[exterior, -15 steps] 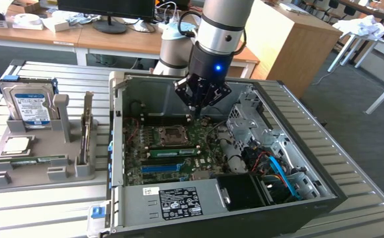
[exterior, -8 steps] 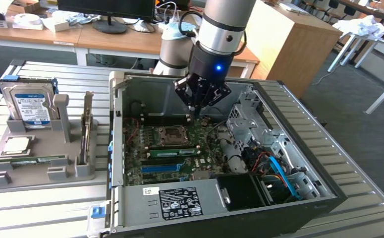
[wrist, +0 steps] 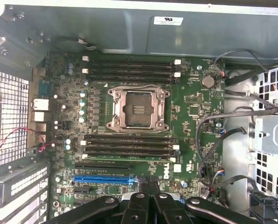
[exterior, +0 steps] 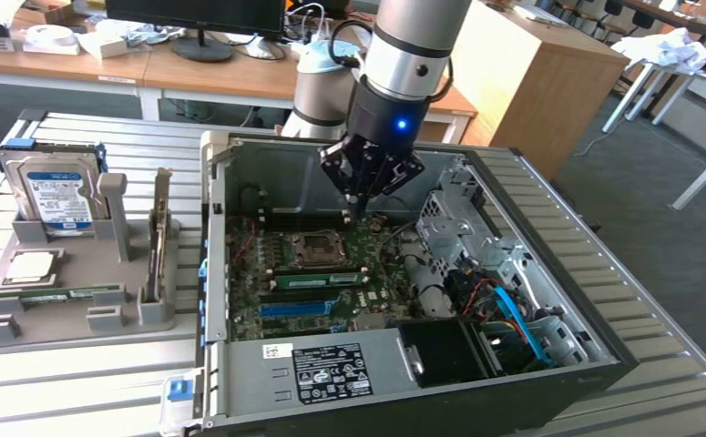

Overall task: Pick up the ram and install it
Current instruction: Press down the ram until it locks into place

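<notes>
I see my claw [exterior: 355,211] closed and empty, hanging inside the open computer case [exterior: 547,273] above the motherboard [wrist: 185,107]. A ram [exterior: 319,281] stick sits seated in a slot just beside the empty processor socket [wrist: 138,108], toward the case's power-supply end.

Bright even daylight, soft shadows inside the case [exterior: 596,364] — slight glare, mild blur

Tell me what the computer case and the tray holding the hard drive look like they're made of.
Computer case: likely sheet steel, bare grey matte, with folded edges and punched vent holes. Tray: probably plastic, perhaps printed, uniform dull grey with blocky moulded posts.
</notes>
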